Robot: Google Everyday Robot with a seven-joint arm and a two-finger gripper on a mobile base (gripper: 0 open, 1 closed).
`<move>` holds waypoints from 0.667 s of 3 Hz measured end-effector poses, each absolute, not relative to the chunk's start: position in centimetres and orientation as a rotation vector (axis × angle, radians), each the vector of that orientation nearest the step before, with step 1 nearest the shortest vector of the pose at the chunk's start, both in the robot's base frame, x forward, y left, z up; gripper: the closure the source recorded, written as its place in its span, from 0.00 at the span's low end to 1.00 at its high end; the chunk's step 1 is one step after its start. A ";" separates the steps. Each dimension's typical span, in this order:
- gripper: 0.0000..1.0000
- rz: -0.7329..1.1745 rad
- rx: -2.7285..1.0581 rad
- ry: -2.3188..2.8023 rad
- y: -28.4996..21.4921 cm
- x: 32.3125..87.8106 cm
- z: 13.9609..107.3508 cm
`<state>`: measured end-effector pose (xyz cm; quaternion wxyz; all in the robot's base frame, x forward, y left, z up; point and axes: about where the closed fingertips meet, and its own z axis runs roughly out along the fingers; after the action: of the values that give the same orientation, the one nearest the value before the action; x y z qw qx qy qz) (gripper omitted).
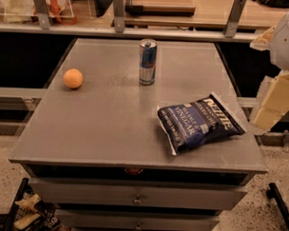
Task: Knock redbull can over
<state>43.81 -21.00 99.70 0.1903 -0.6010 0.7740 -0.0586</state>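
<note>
The redbull can (147,61) stands upright on the far middle of the grey metal table (106,130); it is slim, blue and silver with a small red mark and a silver top. My gripper (272,104) shows as pale cream parts at the right edge of the view, just off the table's right side and level with the chip bag. It is well to the right of the can and nearer the camera, touching nothing. The white arm (287,37) rises above it at the upper right.
An orange ball-like fruit (73,79) lies at the left of the table. A dark blue bag of chips (199,122) lies at the front right, between gripper and can. Drawers (137,198) sit below the tabletop. A shelf rail (138,29) runs behind.
</note>
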 end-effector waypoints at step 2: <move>0.00 -0.164 -1.586 2.172 -21.2 46.7 100.1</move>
<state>46.72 -21.21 100.06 0.2215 -0.5739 0.7861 -0.0593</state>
